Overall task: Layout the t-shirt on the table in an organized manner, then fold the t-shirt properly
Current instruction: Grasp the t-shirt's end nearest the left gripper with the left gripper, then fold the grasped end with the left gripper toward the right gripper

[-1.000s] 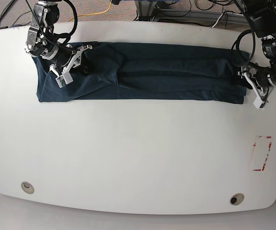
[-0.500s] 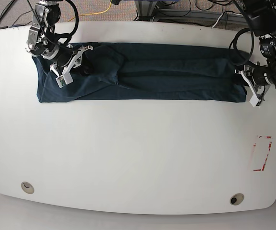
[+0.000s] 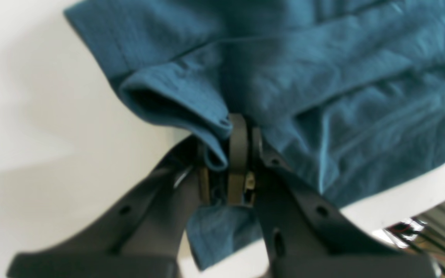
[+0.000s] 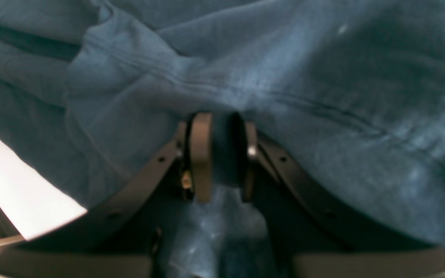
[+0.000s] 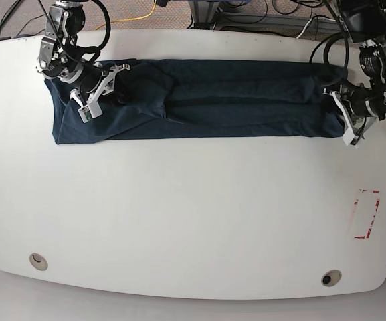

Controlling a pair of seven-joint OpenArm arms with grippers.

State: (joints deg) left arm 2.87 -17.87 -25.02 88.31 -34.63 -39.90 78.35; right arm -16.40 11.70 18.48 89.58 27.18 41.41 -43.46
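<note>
Navy-blue short-sleeved cotton t-shirt (image 5: 193, 100) lies stretched out as a long, narrow, folded band across the far part of the large white smooth tabletop (image 5: 193, 214), running from one side of the base view to the other, with soft lengthwise creases along it. At the left end of that view, the right arm's black-and-white gripper (image 5: 98, 88) rests on the wider end of the garment, where the cloth bunches into a rounded fold. The right wrist view shows its two tan-padded fingers (image 4: 201, 154) drawn close together with a thick pinch of blue fabric between them, and cloth fills nearly the whole view around them. At the right end of the base view, the left arm's gripper (image 5: 348, 119) sits at the narrow end of the shirt, close to the tabletop's edge. In the left wrist view its fingers (image 3: 238, 150) stand almost together, clamped on a hemmed edge of the fabric, which curls into a small open loop just beside them; a further flap of cloth hangs below the fingers over the white surface. Nearer the front of the tabletop, well apart from the shirt, are a red tape rectangle (image 5: 365, 214) on the right side and two round grommet holes, one at the front left (image 5: 38, 261) and one at the front right (image 5: 330, 277).
</note>
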